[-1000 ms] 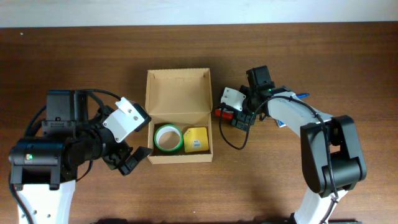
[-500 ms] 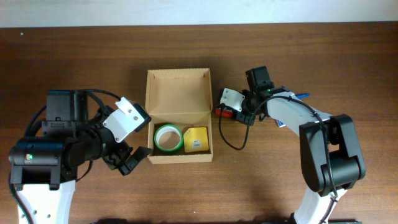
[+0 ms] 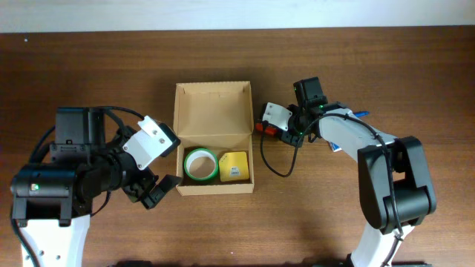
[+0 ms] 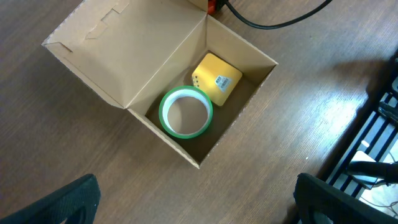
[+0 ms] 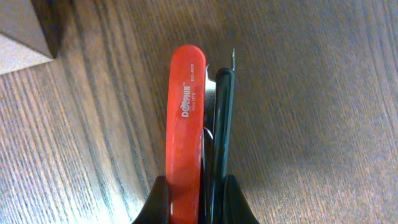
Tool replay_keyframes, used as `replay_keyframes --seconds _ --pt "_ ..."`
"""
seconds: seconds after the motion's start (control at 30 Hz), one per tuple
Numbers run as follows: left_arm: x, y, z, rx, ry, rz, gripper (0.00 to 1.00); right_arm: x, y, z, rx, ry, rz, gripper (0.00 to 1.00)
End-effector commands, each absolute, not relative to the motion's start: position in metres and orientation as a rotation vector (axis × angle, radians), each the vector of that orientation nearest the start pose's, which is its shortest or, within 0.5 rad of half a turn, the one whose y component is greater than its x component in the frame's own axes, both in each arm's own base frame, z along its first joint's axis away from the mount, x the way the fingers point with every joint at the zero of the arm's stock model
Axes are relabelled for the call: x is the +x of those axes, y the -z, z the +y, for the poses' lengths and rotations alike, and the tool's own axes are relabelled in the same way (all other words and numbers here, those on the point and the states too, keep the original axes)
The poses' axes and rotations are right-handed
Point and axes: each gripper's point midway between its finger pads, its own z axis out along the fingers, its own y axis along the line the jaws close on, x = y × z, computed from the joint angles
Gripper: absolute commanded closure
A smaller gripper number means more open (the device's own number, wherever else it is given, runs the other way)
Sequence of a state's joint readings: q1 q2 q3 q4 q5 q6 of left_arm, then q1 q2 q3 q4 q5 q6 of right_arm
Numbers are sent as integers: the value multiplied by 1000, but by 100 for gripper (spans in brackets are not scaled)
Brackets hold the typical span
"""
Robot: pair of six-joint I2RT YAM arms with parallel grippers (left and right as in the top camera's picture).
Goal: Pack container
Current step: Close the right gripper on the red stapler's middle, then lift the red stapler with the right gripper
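**Overhead:** the open tan cardboard container (image 3: 213, 111) sits mid-desk (image 3: 312, 222), its flap lid laid back for loading. A green tape roll (image 3: 200, 165) and a yellow block (image 3: 234, 167) lie inside. The left gripper (image 3: 157, 191), jaws wide and empty, hovers beside it.

**Left wrist:** both packed items are seen from above.

**Right wrist:** the right gripper (image 5: 196, 202) clamps a red-and-black hand tool (image 5: 183, 124) on the desk near the container, probably the next item to go in.

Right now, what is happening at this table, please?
Two robot arms are packing a cardboard container, which stands open. It already holds a green tape roll and a yellow item. The right gripper is closed on a red and black tool just right of the container; I cannot tell whether it is off the table. The left gripper hangs open beside the container's left side, holding nothing.
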State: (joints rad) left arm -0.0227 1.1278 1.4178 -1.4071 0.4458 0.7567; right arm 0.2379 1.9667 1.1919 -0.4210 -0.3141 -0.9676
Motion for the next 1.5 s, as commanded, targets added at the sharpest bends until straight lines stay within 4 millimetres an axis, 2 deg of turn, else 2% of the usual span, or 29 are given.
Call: replay_keyframes --seconds 0.0,0.27,0.4,0.47,0.77,1.17,1.47 --pt "224 -281 -81 1101 329 2269 0 407 -5 150 -1498 -230 2228 96" --pt "224 -281 -81 1101 329 2269 0 412 -36 150 -1474 -225 2244 96" --pt "224 -281 -81 1101 329 2269 0 418 -55 149 -1408 -214 2289 96" --pt "224 -281 -81 1101 329 2269 1 418 -58 149 -1409 -214 2293 96" --pt "224 -281 -81 1101 329 2269 1 406 -53 145 -1422 -238 2346 96" --pt "224 -281 -81 1101 329 2269 0 401 -45 144 -1402 -260 2394 96" --pt "224 -281 -81 1101 329 2269 0 397 -15 143 -1422 -292 2451 96"
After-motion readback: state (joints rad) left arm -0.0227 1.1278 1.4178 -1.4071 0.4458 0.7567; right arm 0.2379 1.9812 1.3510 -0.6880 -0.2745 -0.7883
